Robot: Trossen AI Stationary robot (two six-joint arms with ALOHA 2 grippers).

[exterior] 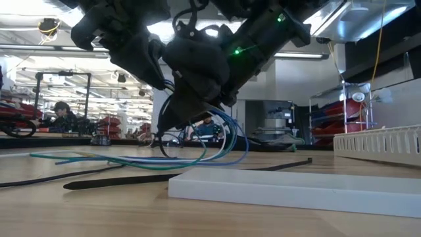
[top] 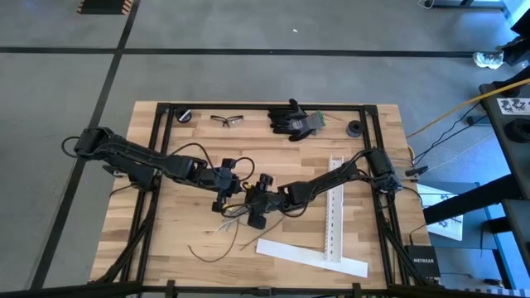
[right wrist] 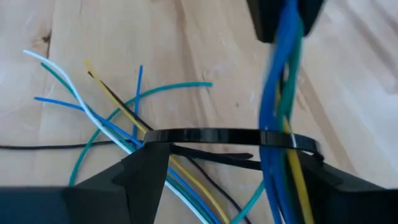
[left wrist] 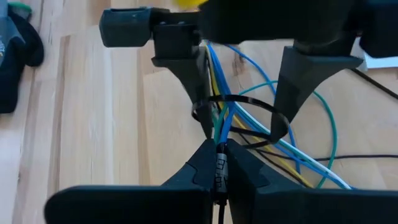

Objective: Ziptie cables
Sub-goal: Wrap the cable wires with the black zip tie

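The cables (left wrist: 231, 109), thin blue, green, yellow and white wires, run as a bundle from my left gripper (left wrist: 219, 163), which is shut on them at mid-table (top: 224, 197). Their free ends (right wrist: 81, 99) lie fanned on the wood. One black ziptie (right wrist: 211, 135) forms a loop around the bundle and spans the gap of my open right gripper (right wrist: 239, 177), just right of the left one (top: 258, 211). A second ziptie (top: 207, 251) lies flat near the table's near edge. My left gripper pinches the cable bundle (left wrist: 221, 138) between its two fingertips, with a ribbed black strip (left wrist: 219, 171) in the same pinch. The bundle (exterior: 227, 135) hangs curving from the fingers and its ends lie on the table. My right gripper touches the ziptie loop at both spread fingertips (right wrist: 149, 155), (right wrist: 329, 174). The loop (left wrist: 249, 101) stretches across from one to the other, lifted off the table. I cannot tell whether the fingers stand inside or outside the loop.
A perforated white strip (top: 335, 203) stands right of the grippers and a flat white strip (top: 310, 257) lies toward the near edge. Black gloves (top: 294, 120), glasses (top: 226, 120) and two small black round parts (top: 354, 128) sit along the far edge.
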